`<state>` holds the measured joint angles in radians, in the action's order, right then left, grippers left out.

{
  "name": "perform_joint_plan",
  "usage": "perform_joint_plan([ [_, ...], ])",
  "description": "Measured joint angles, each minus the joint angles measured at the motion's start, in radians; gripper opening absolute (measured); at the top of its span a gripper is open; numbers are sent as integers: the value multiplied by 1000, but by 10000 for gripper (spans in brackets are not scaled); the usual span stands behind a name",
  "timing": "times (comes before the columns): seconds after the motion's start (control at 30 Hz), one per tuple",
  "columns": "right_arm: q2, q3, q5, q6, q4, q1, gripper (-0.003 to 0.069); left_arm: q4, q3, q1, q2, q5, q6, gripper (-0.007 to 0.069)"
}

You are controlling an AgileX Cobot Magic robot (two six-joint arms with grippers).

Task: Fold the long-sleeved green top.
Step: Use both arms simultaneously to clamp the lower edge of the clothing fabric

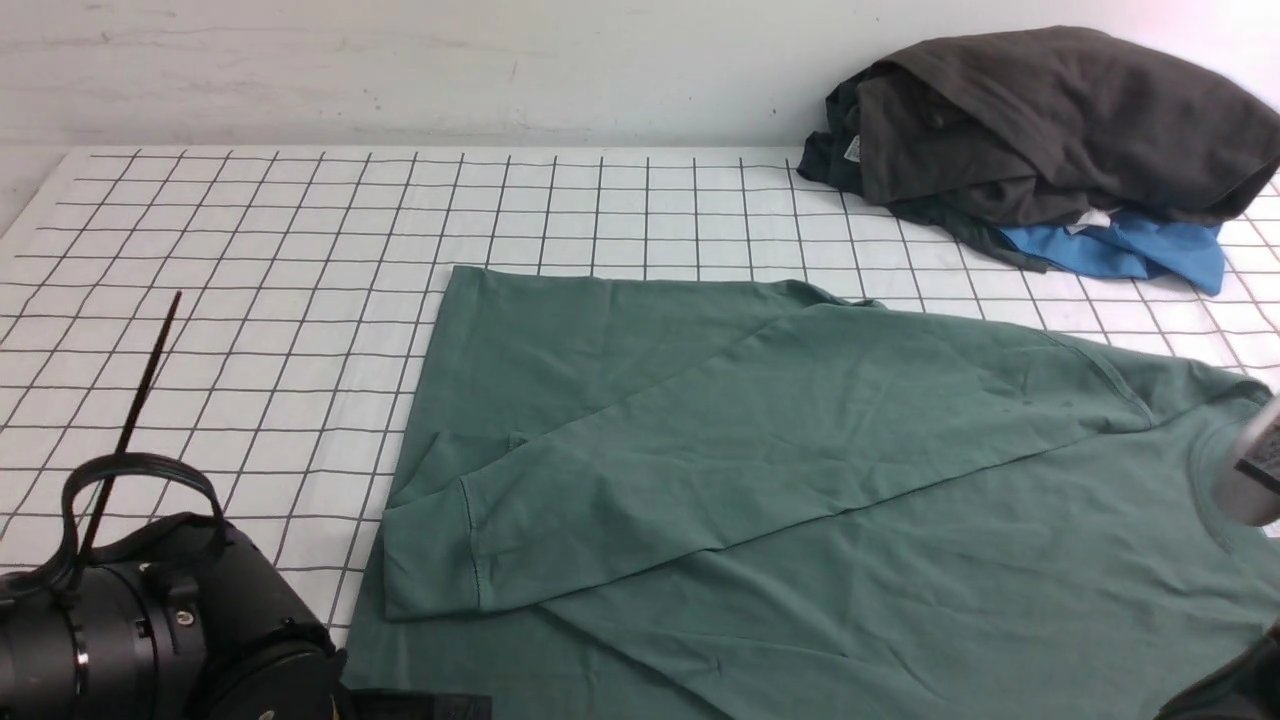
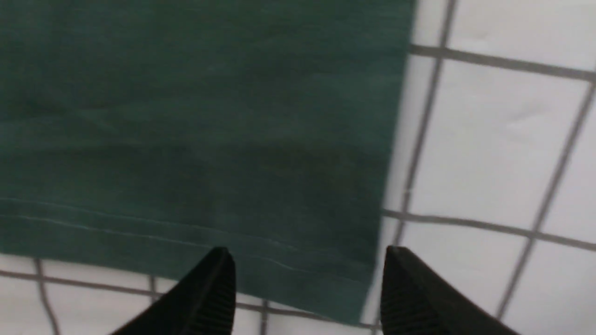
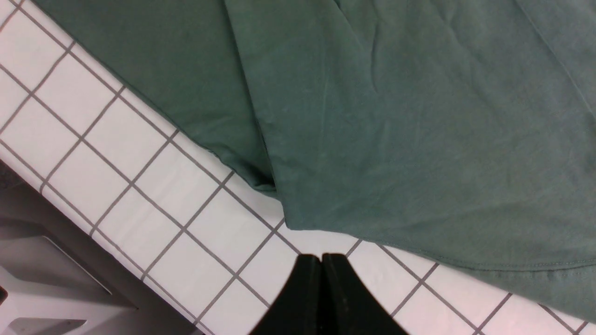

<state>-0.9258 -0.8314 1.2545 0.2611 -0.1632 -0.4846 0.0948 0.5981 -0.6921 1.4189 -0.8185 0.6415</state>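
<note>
Two pairs of jaws show here. The left jaws stand spread and empty above the hem corner (image 2: 335, 284) of the green long-sleeved top (image 2: 186, 116). The right jaws are pressed together, holding nothing, over the tabletop (image 3: 153, 195) just beside the top's edge. The top lies flat on the gridded tabletop, both sleeves (image 1: 700, 470) already laid across its body. I judge the body fold is beginning: next, the left jaws should descend and pinch that corner.

Green long-sleeved top (image 1: 800, 450): cut off by the front view's bottom and right edges. Blue garment (image 1: 1130, 250): mostly buried under dark garments (image 1: 1050, 120). Left gripper (image 2: 307, 260): jaws cropped at the base; wrist view blurred.
</note>
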Motion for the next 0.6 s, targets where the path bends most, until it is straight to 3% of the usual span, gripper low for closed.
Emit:
perform_joint_plan([
  [0.37,0,0,-2,0,0,0,-14,9,5,0,88,54,-26,407],
  [0.6,0,0,-2,0,0,0,-14,-27,8,-1,9,-26,-23,528],
])
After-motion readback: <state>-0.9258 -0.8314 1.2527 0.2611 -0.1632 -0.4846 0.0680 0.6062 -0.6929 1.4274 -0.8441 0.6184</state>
